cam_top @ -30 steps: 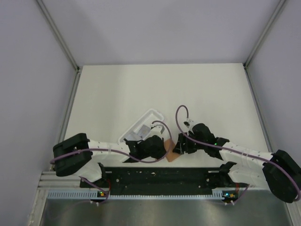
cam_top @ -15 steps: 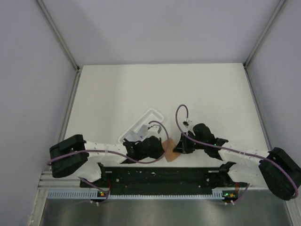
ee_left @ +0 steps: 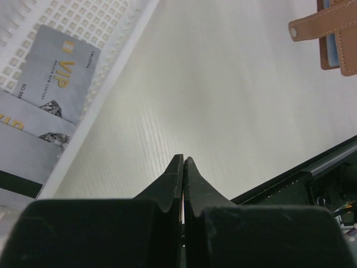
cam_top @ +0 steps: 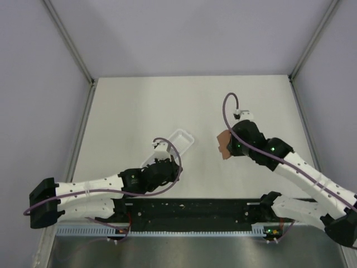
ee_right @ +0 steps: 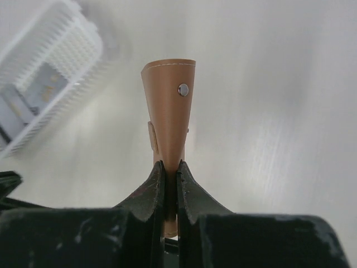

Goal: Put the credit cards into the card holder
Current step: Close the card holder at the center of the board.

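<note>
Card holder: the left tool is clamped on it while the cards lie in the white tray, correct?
No, the right tool is shut on the card holder, as the right wrist view shows; the credit cards do lie in the white tray.

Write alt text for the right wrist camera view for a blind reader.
The right gripper is shut on the orange-brown card holder, which sticks out beyond it with a metal snap stud facing the camera. Behind it is the pale table, and at upper left a blurred white tray holding grey credit cards.
</note>
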You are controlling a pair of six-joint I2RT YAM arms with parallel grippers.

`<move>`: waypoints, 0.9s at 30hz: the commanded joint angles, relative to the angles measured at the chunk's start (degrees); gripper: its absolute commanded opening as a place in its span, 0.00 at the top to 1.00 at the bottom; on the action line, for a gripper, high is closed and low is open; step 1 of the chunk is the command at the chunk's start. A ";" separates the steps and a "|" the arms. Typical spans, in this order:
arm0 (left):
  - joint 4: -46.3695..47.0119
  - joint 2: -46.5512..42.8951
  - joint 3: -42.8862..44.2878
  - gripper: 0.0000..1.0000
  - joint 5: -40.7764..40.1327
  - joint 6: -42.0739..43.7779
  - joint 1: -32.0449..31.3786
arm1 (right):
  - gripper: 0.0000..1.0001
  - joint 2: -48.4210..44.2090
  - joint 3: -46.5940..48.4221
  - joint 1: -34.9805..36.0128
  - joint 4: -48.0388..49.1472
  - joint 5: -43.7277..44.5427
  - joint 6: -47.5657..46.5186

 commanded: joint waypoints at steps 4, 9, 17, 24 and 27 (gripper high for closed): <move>-3.07 0.09 1.05 1.00 -2.15 0.05 0.04 | 1.00 11.03 5.69 7.58 -19.80 21.06 2.02; -1.57 0.61 -0.18 1.00 -1.63 -0.48 0.04 | 1.00 19.99 2.89 15.66 -16.47 22.38 3.51; -2.27 -0.26 -1.59 1.00 -1.89 -1.54 -0.04 | 0.63 15.63 -5.11 19.63 2.66 2.56 0.45; -1.83 -0.79 -2.29 1.00 -2.24 -2.15 0.04 | 0.36 1.92 -10.74 18.32 20.01 -13.75 -1.94; -0.52 0.69 -1.59 1.00 -1.63 -1.37 0.04 | 0.39 -2.31 -11.89 14.81 16.17 -5.52 0.42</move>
